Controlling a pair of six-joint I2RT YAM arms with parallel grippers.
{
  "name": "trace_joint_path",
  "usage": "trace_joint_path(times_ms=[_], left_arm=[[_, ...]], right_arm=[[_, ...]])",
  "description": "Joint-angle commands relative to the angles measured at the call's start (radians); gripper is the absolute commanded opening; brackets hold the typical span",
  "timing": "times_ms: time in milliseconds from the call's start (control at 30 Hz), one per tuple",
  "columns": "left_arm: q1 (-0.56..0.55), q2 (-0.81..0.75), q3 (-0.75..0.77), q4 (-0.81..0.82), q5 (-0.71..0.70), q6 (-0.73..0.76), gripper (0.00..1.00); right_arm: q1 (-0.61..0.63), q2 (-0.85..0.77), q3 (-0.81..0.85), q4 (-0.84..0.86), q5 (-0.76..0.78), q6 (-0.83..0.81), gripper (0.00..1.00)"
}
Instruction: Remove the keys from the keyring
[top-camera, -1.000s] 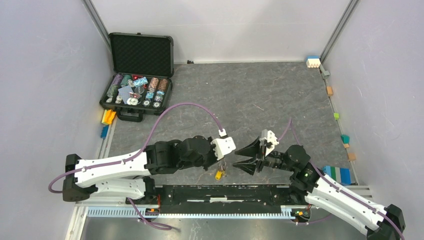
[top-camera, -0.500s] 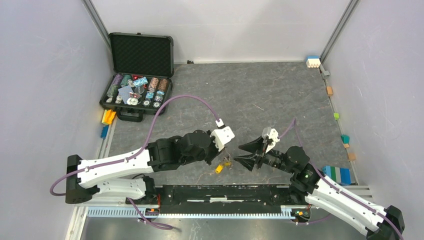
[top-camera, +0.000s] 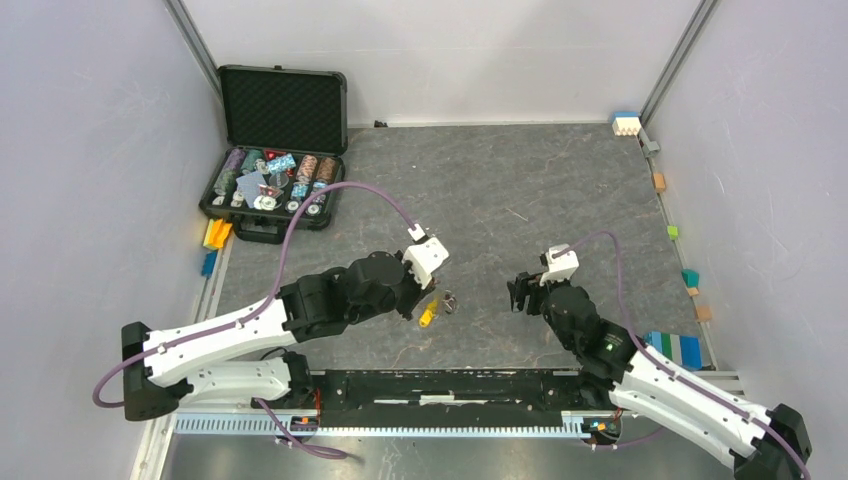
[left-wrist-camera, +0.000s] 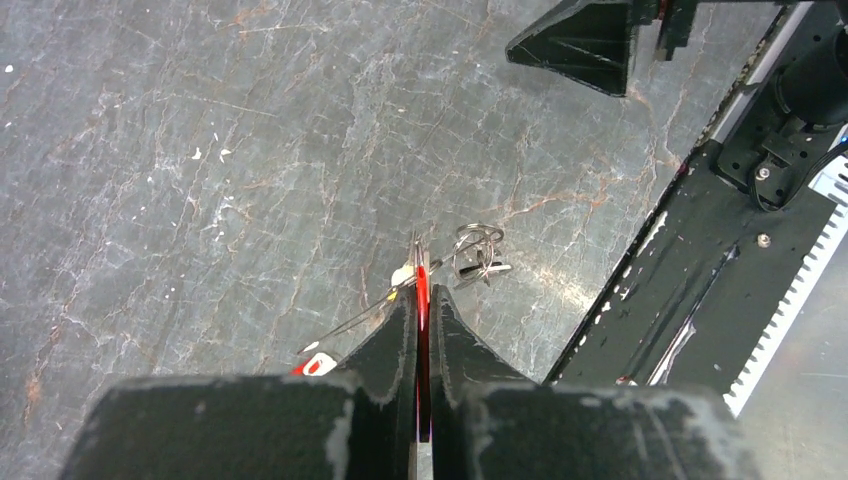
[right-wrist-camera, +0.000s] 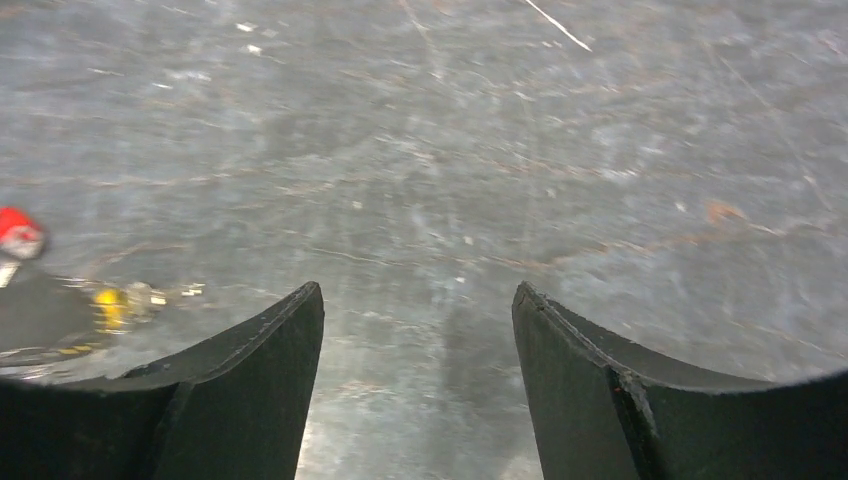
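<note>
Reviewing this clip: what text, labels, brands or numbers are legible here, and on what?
None can be read.
Marks on the chips and cards in the black case: too small to read.
The red key in the left tool: no lettering shows.
The right tool: plain black.

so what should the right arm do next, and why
Probably move the right gripper left and close on the silver rings: its jaws are open and empty, while the left gripper is shut on what looks like a red key, with the rings lying beyond its tips.
</note>
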Motion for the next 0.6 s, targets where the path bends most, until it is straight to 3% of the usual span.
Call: trace_joint_path(times_ms=[0, 167, 233, 567], left_arm=[[0.011, -0.039, 0.0, 0.024, 0.007, -0.032, 0.02], [0.016, -0.037, 0.005, 0.018, 0.024, -0.026, 0.02], [0.017, -0.031, 0.01, 0.016, 0.031, -0.023, 0.02], [0.029, -0.013, 0.019, 0.025, 0.036, -0.026, 0.02]], right_arm=[[-0.014, 0.095, 0.074, -0.022, 0.161, -0.018, 0.74], [-0.014, 0.062, 0.042, 0.178, -0.257, -0.207, 0.72], [-0.014, 0.03, 0.036, 0.198, -0.335, -0.238, 0.72], [-0.015, -0.053, 0.032, 0.019, -0.024, -0.187, 0.75]])
